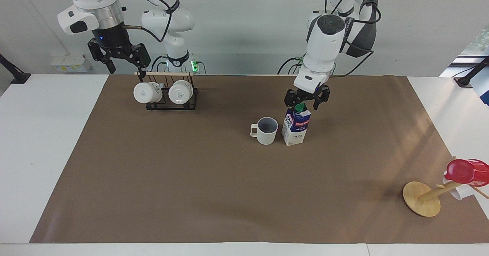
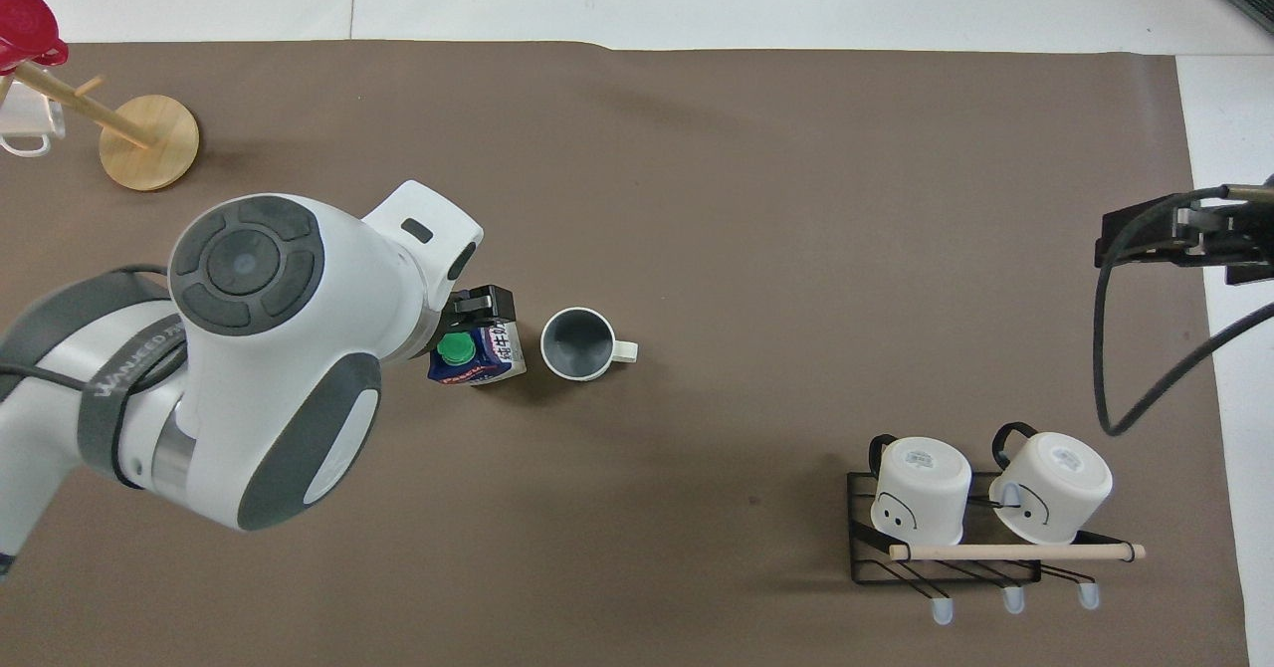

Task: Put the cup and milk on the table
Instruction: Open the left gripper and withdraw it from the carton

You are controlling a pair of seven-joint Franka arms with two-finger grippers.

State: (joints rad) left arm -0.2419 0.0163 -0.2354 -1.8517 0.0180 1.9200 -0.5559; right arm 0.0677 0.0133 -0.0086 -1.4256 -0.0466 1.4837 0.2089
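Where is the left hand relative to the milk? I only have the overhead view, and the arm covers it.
Observer: In the facing view the left hand hangs just over the milk's top, fingers open, not gripping it.
Operator: Is the carton standing?
Observer: Yes, upright on the table, beside the cup with a gap.
Operator: And the right hand?
Observer: The right hand is raised near the mug rack, open, waiting.
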